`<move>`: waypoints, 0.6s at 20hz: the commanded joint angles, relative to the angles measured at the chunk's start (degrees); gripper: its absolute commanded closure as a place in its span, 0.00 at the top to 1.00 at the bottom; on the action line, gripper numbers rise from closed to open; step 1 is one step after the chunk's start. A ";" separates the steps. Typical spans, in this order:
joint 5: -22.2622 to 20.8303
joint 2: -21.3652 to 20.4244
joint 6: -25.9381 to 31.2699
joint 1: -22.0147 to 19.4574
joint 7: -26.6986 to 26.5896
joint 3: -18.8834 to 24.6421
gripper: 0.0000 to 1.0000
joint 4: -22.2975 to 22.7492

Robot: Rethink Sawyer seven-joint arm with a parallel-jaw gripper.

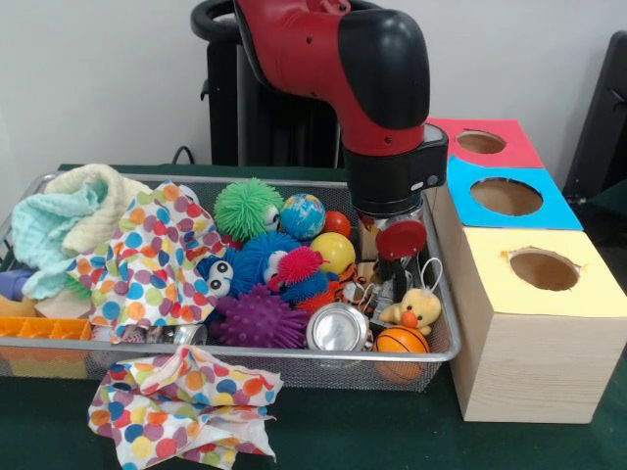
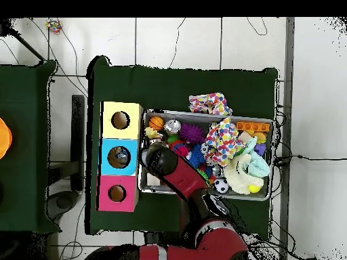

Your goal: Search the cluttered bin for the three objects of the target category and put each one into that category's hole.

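Note:
My gripper [image 1: 395, 286] reaches down into the right end of the wire bin [image 1: 446, 345], close to the box of holes; clutter hides its tips. Around it lie a yellow plush duck [image 1: 416, 310], a small basketball [image 1: 402, 341], a silver can [image 1: 337, 328] and a yellow ball [image 1: 333, 252]. Farther left sit a globe ball [image 1: 302, 215], a green spiky ball [image 1: 247, 208], a purple spiky ball [image 1: 260, 316] and a blue fuzzy toy with eyes [image 1: 243, 266]. From overhead, the arm's wrist [image 2: 159, 161] covers the gripper at the bin's end [image 2: 141, 177] beside the box.
The wooden box has a red-topped hole [image 1: 480, 142], a blue-topped hole [image 1: 506, 196] and a yellow-topped hole [image 1: 544, 269]. A polka-dot cloth [image 1: 157, 259], towels [image 1: 73, 220] and an orange tray [image 1: 44, 328] fill the bin's left. Another polka-dot cloth [image 1: 186, 406] lies outside on the green table.

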 commanded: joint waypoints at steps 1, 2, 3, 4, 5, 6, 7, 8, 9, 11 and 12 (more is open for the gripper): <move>2.28 9.34 -2.86 0.32 10.11 4.49 1.00 -3.52; 1.12 11.08 -3.86 0.39 8.33 2.97 1.00 -5.37; 0.32 12.20 -4.58 0.89 7.06 1.31 1.00 -6.82; -1.35 14.23 -6.27 0.80 4.72 -0.67 1.00 -9.19; -2.02 15.56 -7.33 1.53 3.51 -2.78 1.00 -10.95; -3.59 17.61 -9.03 2.57 0.77 -6.51 1.00 -14.03; -4.77 18.29 -9.52 2.45 -0.36 -7.56 1.00 -15.28; -6.33 19.76 -10.63 3.53 -2.59 -11.21 1.00 -17.90; -7.86 20.29 -11.46 3.77 -3.38 -12.77 1.00 -19.09; -12.83 20.52 -11.14 1.66 -5.55 -13.27 1.00 -21.08; -15.98 20.35 -10.97 0.64 -6.88 -13.58 1.00 -22.01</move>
